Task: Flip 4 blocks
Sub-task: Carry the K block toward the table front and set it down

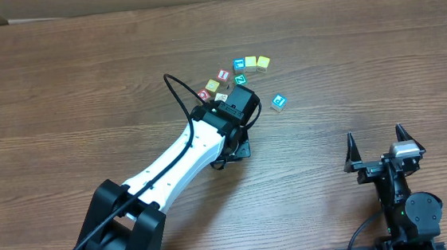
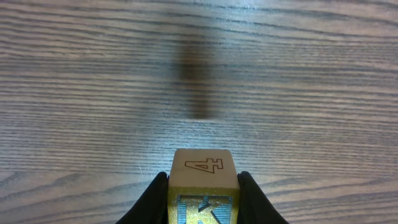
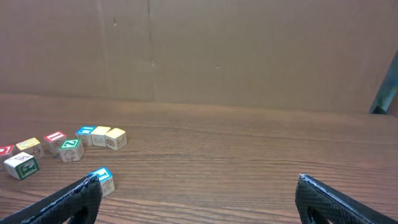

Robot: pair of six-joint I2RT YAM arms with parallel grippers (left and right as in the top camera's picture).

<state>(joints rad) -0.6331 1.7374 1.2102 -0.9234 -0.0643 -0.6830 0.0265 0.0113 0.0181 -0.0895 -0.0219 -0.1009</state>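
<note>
My left gripper (image 2: 203,182) is shut on a yellow block (image 2: 203,171), held just above the wood with a shadow beneath it. The block shows a "4" on its upper face and a blue "K" toward the camera. From overhead the left wrist (image 1: 236,106) hangs over the cluster and hides the held block. Loose blocks lie around it: a blue one (image 1: 239,64), two yellow ones (image 1: 250,62) (image 1: 263,62), a green one (image 1: 240,79) and a blue one apart (image 1: 278,102) (image 3: 101,180). My right gripper (image 1: 378,143) (image 3: 214,199) stands open and empty at the near right.
Red-faced cubes (image 1: 222,75) (image 1: 204,95) sit at the cluster's left side, also seen as red cubes (image 3: 55,140) in the right wrist view. A cardboard wall (image 3: 199,50) rises behind the table. Bare wood (image 1: 346,59) stretches to the right of the blocks.
</note>
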